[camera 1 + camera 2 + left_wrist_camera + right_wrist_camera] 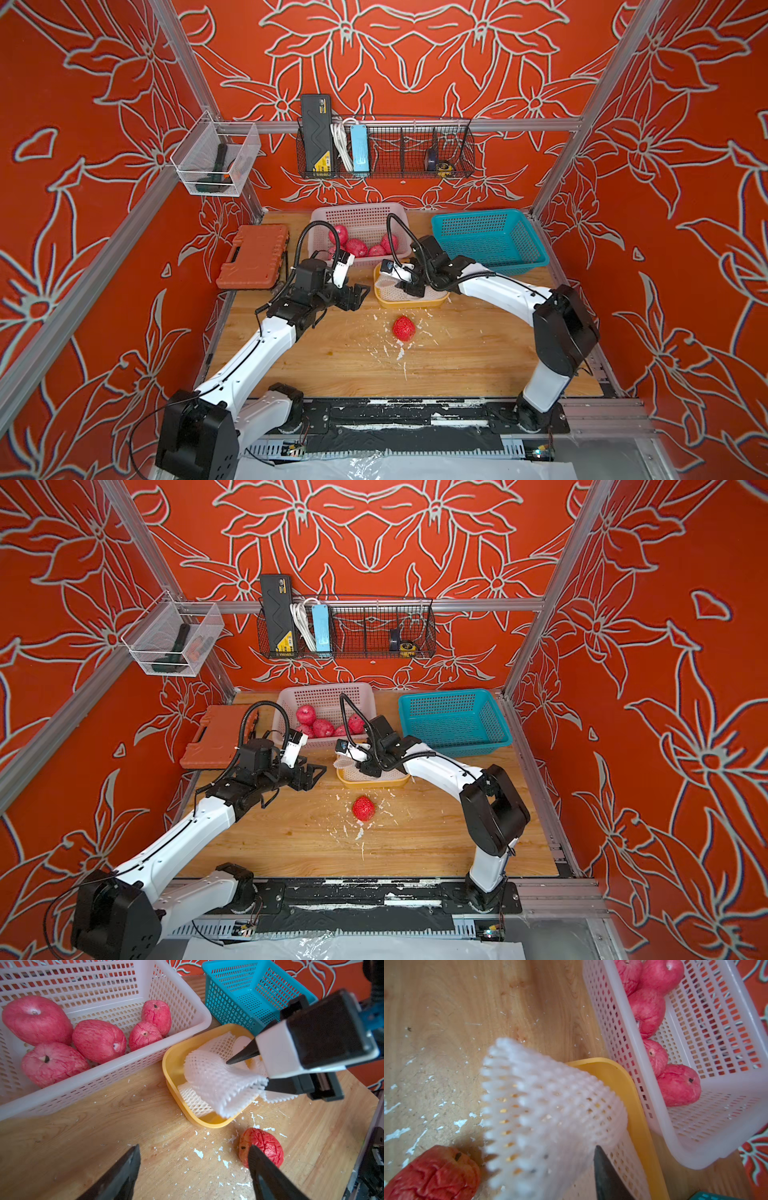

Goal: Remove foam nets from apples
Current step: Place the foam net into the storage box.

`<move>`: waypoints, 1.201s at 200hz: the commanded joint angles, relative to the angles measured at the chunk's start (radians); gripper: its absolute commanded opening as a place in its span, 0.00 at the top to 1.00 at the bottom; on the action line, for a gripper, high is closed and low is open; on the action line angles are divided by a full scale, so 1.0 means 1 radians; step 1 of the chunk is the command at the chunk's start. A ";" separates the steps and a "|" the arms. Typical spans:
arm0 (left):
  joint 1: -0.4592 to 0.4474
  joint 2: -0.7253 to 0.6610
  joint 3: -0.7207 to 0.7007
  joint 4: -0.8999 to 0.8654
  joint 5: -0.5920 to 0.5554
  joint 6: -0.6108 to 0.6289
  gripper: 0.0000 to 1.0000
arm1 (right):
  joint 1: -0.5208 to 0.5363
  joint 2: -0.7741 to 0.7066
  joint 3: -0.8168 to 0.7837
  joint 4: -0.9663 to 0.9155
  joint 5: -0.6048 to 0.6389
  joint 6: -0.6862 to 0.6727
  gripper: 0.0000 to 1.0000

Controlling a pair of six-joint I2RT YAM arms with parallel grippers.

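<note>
1. Over the yellow tray point(172, 1068), the right fingers point(241, 1056) stand parted, with a foam net point(216, 1084) drooping between them. Its bunched end brushes the lower finger, and it's hard to make out whether it is caught there. From the right wrist view that net is a blur and only one finger shows.
2. Foam nets: more lie flat in the tray underneath, overlapping and partly covered by the right arm, so no firm count is possible.
3. Left fingers point(264, 1174): spread wide, released, with nothing between them, hovering above the tabletop point(104, 1136) near the tray. Their bases are cut off at the frame edge.
4. Apples point(97, 1041): six in all! Five sit bare in the white basket point(116, 1073). In a top view the left arm's wrist camera point(344, 266) covers part of one.
5. The loose apple point(268, 1145), wrinkled and deeper red, lies alone on the tabletop in front of the tray, half behind a left finger in the left wrist view.
6. Baskets: two, the white one and a blue basket point(228, 1001) beside it. White flakes point(198, 1153) are scattered around the loose apple.
</note>
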 commanded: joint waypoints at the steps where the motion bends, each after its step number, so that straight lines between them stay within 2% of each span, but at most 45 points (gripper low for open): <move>1: 0.005 0.001 0.007 -0.024 0.046 0.020 0.18 | 0.002 -0.035 -0.010 0.002 -0.013 -0.006 0.50; 44: -0.013 0.015 -0.009 -0.067 0.087 0.037 0.16 | 0.002 -0.102 -0.028 0.026 -0.055 0.021 0.29; 87: -0.031 0.031 -0.013 -0.101 0.084 0.045 0.17 | 0.002 -0.192 -0.041 0.032 -0.076 0.063 0.27; 103: -0.055 0.002 -0.012 -0.114 0.096 0.061 0.18 | 0.002 -0.249 -0.044 0.048 -0.104 0.098 0.19; 135: -0.207 -0.050 -0.012 -0.158 0.083 0.094 0.19 | -0.008 -0.349 -0.048 0.057 0.001 0.216 0.12; 168: -0.393 -0.048 -0.013 -0.158 -0.004 0.065 0.19 | -0.023 -0.496 -0.105 0.013 0.113 0.285 0.07; 185: -0.425 -0.018 -0.012 -0.157 -0.033 0.054 0.18 | -0.028 -0.591 -0.164 0.003 0.172 0.300 0.02; 214: -0.491 0.127 0.008 -0.145 -0.105 0.038 0.16 | -0.040 -0.723 -0.245 -0.046 0.254 0.311 0.02; 240: -0.520 0.226 0.025 -0.087 -0.155 0.016 0.14 | -0.045 -0.812 -0.313 -0.081 0.275 0.323 0.02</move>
